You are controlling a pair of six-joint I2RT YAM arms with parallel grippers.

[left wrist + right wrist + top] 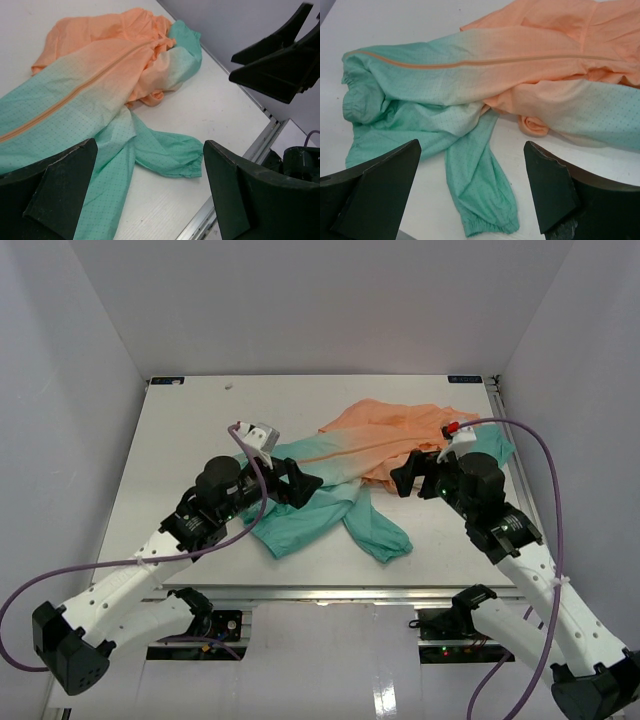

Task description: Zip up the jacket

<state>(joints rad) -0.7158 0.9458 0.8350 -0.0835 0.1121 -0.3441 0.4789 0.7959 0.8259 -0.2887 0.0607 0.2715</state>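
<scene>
The jacket [375,445] lies crumpled on the white table, peach-orange at the far right and teal green toward the near left. Its zipper [470,64] runs as an orange line along the front and looks closed along the stretch in view. One teal sleeve [480,190] trails toward the table's near edge. My left gripper [303,483] hovers open above the teal end, and nothing sits between its fingers [55,185]. My right gripper [408,475] hangs open over the orange part, also holding nothing. In the left wrist view the jacket [100,85] spreads ahead, with the right gripper's fingers [275,65] at the upper right.
The white table [190,420] is enclosed by pale walls at the back and both sides. A metal rail [330,592] runs along its near edge. Purple cables [545,470] loop from both wrists.
</scene>
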